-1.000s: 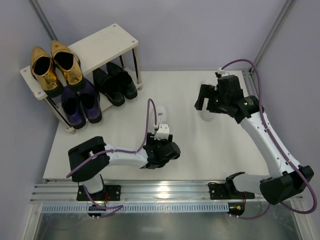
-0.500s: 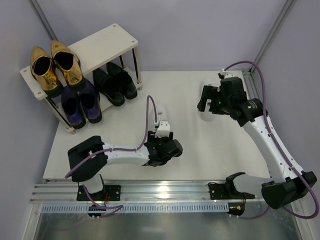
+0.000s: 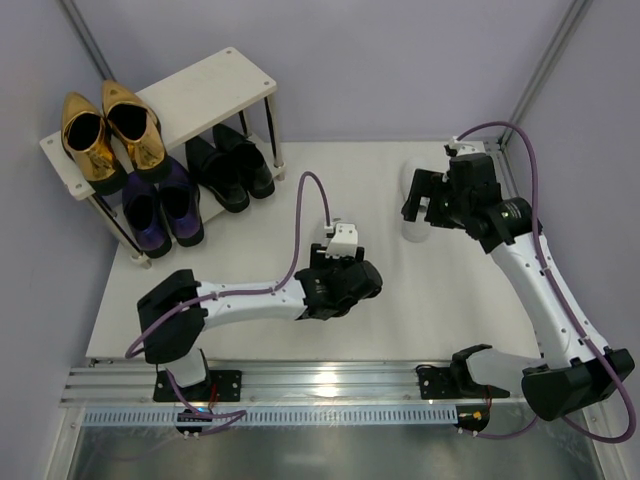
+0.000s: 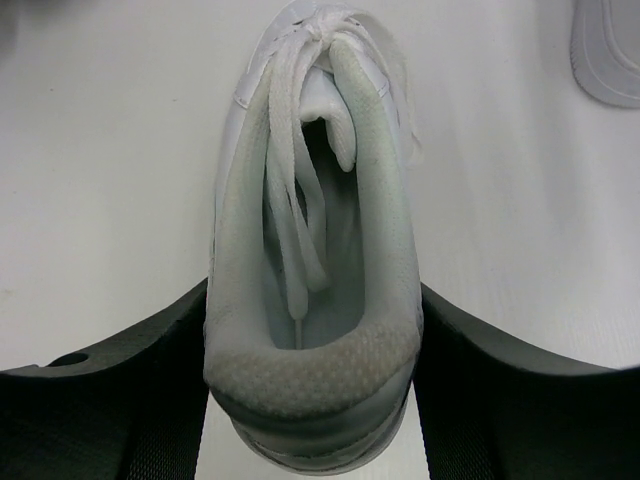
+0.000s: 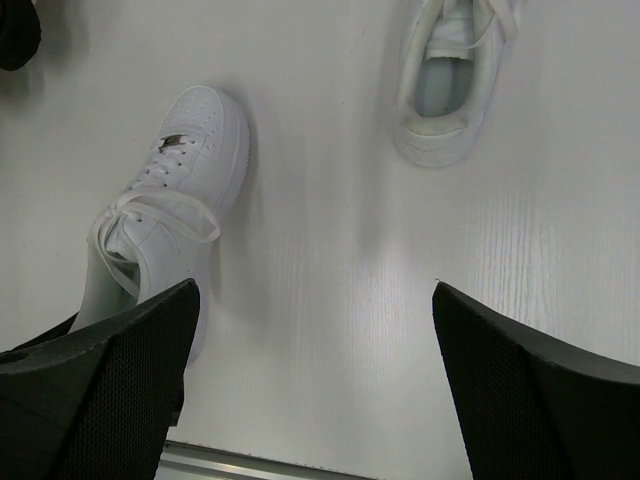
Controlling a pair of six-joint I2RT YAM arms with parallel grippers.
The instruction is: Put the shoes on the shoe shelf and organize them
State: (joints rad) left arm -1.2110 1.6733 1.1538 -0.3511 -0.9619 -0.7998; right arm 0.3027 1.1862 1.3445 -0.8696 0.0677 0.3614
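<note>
Lilac walls close round a white bench (image 3: 420, 310). One white sneaker (image 4: 315, 180) points toe away, its heel held by the left end effector (image 4: 312, 295), whose fingers (image 4: 130, 390) grip it on either side. A second white sneaker (image 5: 175, 190) lies just beside the right end effector (image 5: 312, 290), spread apart and holding nothing. At the far left corner, the shoe shelf (image 3: 215, 90) carries gold loafers (image 3: 105, 135) on top, with purple shoes (image 3: 160, 205) and black shoes (image 3: 230, 170) on the lower tier.
</note>
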